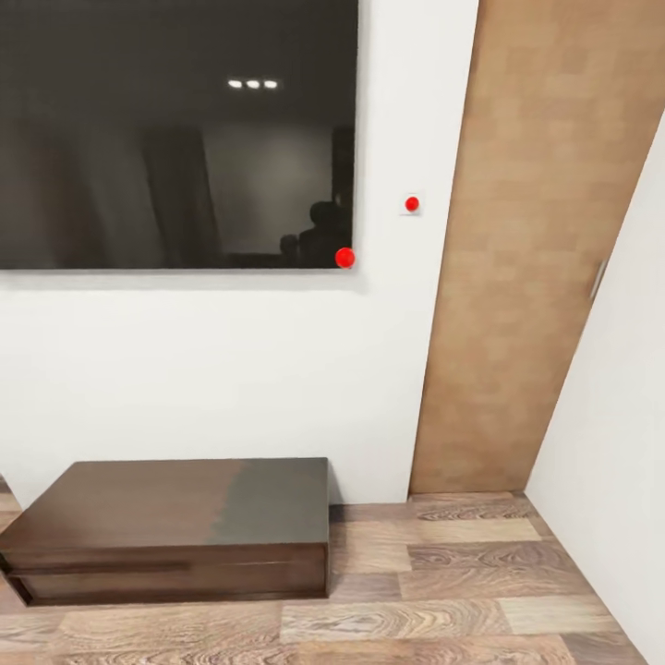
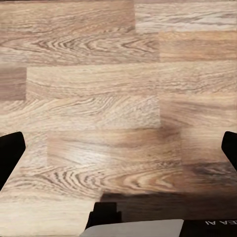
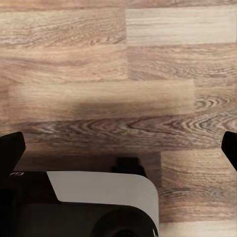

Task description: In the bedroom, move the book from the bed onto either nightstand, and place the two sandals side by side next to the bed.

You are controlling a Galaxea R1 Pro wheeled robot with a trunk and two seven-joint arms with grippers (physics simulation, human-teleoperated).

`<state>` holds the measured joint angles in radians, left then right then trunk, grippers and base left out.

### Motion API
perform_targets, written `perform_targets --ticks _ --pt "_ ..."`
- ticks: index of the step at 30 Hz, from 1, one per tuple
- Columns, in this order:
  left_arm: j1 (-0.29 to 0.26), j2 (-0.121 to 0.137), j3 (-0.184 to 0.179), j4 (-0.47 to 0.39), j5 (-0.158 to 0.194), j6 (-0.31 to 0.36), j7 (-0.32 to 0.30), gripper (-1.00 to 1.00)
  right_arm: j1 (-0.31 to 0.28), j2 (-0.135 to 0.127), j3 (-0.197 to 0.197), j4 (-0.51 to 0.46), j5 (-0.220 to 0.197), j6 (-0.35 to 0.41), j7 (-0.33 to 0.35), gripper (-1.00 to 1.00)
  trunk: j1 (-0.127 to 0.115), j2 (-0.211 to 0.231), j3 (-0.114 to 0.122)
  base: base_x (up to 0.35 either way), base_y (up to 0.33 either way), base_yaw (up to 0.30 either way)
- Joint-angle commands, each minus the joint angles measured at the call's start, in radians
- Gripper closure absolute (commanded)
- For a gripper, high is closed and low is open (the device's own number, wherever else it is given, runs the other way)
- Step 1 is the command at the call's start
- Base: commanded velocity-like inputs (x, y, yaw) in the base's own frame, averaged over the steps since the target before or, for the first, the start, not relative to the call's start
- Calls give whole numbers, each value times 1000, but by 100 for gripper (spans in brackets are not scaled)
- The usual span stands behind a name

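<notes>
No book, bed or sandals anywhere in these shots, so the robot looked to be in transit. The head camera faced a white wall [image 1: 231,369] with a big dark wall-mounted screen [image 1: 175,129] reflecting some ceiling lights, two small red dots near its lower right corner, and a low dark brown wooden cabinet [image 1: 175,526] sitting on the plank floor [image 1: 443,600] against that wall, on the left. To the right stood a tall tan wood door panel [image 1: 526,249], then another white wall closing in on the far right. Both wrist cameras pointed straight down at floor planks: the left gripper [image 2: 118,148] and the right gripper [image 3: 118,145] each had their dark fingertips spread out at the frame edges with nothing between them, so released and empty. My worry was that corner: rolling on or turning tight could clip the cabinet or the right wall.
</notes>
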<state>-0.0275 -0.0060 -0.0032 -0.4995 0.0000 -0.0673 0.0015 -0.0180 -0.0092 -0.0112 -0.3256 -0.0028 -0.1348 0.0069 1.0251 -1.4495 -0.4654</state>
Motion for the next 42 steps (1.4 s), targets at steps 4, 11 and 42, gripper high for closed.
perform_targets --ticks 4,11,42 --pt "-1 0 0 1 0 -3 0 -100 0 0 -1 0 0 -3 1 -100 0 -1 -1 0 0 292" --pt "-1 0 0 1 0 -3 1 -100 0 0 -1 0 0 -3 1 -100 0 -1 -1 0 0 292" --pt "-1 0 0 1 0 -3 0 -100 0 3 -1 0 0 -3 1 -100 0 -1 -1 0 0 292"
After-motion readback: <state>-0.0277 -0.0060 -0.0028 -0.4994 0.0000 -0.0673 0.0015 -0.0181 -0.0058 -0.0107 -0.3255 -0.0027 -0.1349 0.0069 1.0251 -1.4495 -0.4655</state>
